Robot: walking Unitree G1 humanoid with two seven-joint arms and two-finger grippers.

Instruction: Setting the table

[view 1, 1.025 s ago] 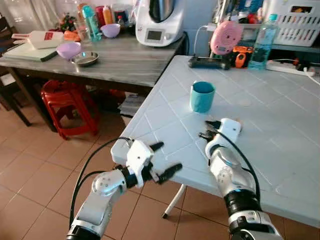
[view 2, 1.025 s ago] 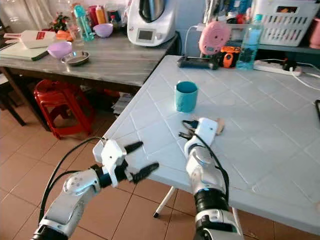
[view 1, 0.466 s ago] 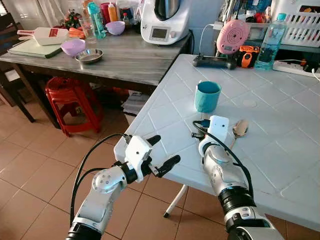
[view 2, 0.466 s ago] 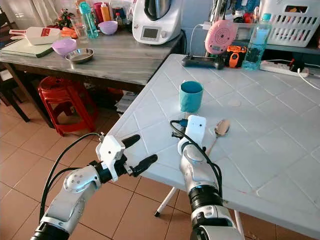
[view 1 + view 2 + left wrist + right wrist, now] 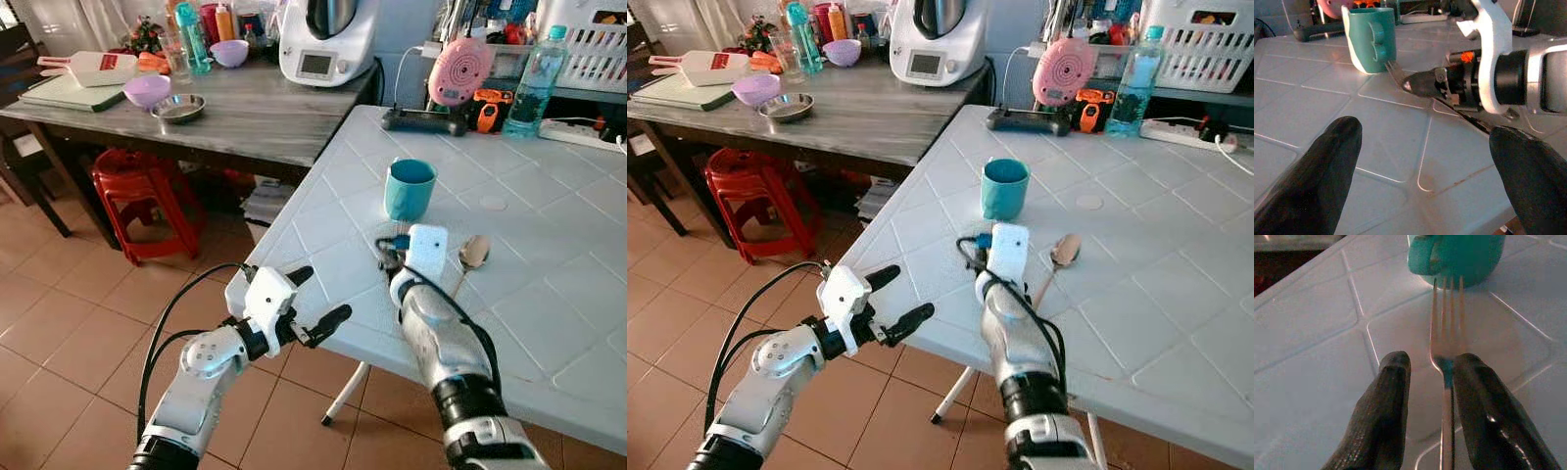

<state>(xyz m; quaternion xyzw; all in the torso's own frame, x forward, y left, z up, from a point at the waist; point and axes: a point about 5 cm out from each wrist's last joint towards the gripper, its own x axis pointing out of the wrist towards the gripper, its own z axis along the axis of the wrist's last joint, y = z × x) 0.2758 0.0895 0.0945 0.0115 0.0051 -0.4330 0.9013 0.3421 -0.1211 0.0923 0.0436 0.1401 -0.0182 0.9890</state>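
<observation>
A teal cup (image 5: pixel 409 189) stands on the white table (image 5: pixel 549 323) near its left edge. Just this side of the cup, my right gripper (image 5: pixel 390 251) hovers low over the table. Its fingers (image 5: pixel 1393 396) are open, and a metal fork (image 5: pixel 1447 333) lies between them against one finger, tines pointing at the cup. A spoon (image 5: pixel 473 252) lies on the table to the right of that gripper. My left gripper (image 5: pixel 321 294) is open and holds nothing, over the table's near left corner and a little above its top.
A grey wooden table (image 5: pixel 245 113) at the back left carries bowls, bottles and a white appliance (image 5: pixel 328 39). A red stool (image 5: pixel 132 191) stands under it on the tiled floor. A black device (image 5: pixel 421 119), water bottle (image 5: pixel 534 69) and basket sit at the white table's far side.
My right gripper has slid left off the spoon, which now lies uncovered beside it. The left arm has barely moved. The camera has shifted a little.
</observation>
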